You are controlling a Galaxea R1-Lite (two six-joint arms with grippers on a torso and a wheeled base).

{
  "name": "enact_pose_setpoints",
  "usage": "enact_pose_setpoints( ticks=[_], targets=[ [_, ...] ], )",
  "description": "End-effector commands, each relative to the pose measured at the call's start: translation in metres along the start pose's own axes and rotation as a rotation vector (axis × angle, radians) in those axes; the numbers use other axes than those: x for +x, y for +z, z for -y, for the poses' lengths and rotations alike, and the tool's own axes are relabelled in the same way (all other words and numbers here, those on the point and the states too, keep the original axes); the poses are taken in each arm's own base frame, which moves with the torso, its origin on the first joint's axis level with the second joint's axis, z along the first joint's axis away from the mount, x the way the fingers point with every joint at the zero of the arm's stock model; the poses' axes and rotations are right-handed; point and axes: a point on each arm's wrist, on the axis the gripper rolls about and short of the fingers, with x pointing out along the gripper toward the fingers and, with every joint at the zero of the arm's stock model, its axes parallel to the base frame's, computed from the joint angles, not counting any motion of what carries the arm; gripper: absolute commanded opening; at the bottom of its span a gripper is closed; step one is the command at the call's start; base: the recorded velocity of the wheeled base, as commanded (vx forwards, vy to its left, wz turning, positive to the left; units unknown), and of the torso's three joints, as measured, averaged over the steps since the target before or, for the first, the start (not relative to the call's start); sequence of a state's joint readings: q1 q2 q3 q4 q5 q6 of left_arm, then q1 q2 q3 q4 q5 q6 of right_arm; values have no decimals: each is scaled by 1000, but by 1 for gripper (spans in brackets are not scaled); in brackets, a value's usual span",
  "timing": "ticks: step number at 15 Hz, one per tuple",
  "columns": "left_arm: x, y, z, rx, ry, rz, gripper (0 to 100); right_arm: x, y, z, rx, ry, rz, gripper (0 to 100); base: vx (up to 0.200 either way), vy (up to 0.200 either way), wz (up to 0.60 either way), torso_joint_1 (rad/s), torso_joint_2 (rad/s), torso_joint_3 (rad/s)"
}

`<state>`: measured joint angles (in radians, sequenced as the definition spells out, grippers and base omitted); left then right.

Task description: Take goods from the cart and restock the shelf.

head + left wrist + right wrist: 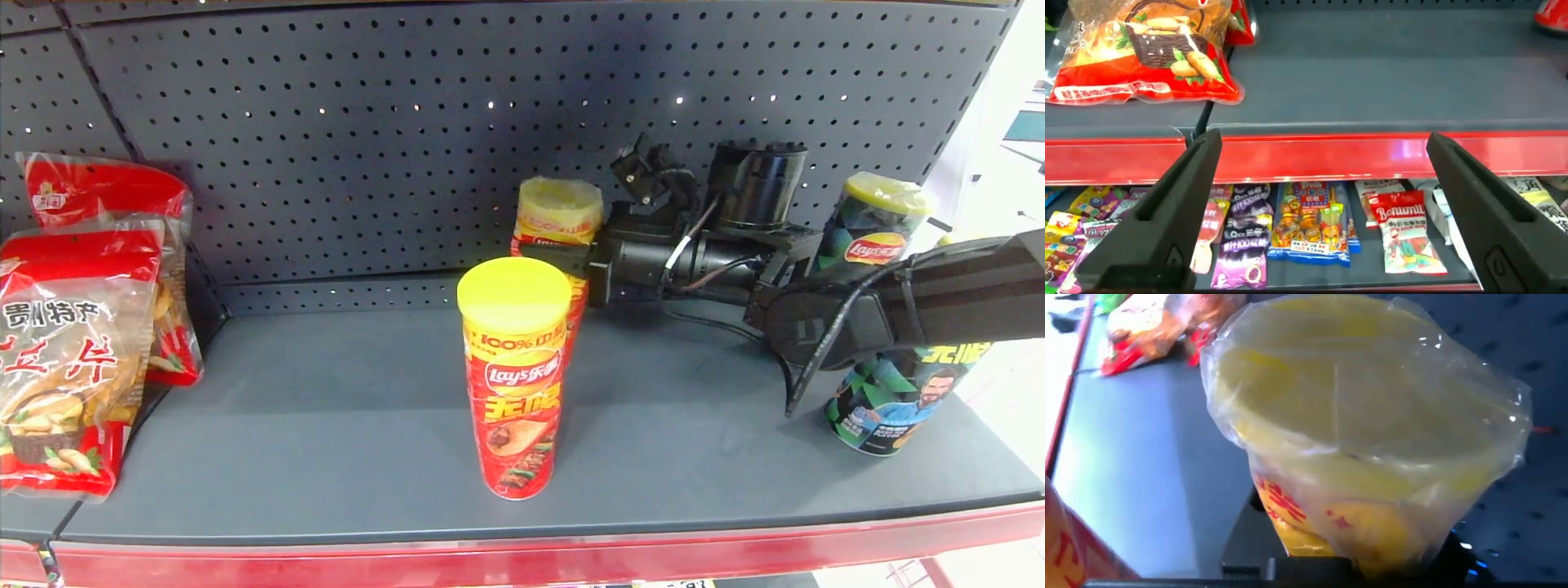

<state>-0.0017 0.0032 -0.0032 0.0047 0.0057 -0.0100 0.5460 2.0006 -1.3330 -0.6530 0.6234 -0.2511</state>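
My right fingers (563,255) are clasping the wrapped can (559,212) near its top. It is sitting at the back of the shelf (343,425), close to the pegboard wall and behind the front can (514,384). The front can is hiding its base, so I cannot tell whether it is resting on the shelf.

What is worrying me is that the two cans are standing one behind the other. A sideways pull or a twist of my wrist could be knocking the tall front can over towards the shelf's red edge. The loose film could be catching on a finger as I let go and tipping the can. My arm is also crossing in front of the dark cans (878,224), so a careless retreat could be brushing them.

My left fingers (1176,212) are spread wide, holding nothing, low before the red edge.

The wrapped can (1372,457) is looking like a tall red tube, its yellow lid sitting under crinkled clear film.
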Motion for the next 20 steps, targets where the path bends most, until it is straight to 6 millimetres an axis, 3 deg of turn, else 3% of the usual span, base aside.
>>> enact_pose_setpoints(
  ticks=[1,5,20],
  targets=[
    [0,0,0,-1,1,-1,100,3,-1,-1,-4,18,7,0,0,0,0,0,0,0],
    [0,0,0,-1,1,-1,100,15,1,-18,0,82,16,0,0,0,0,0,0,0],
    [0,0,0,-1,1,-1,100,30,-7,-30,16,117,5,0,0,0,0,0,0,0]
  ],
)
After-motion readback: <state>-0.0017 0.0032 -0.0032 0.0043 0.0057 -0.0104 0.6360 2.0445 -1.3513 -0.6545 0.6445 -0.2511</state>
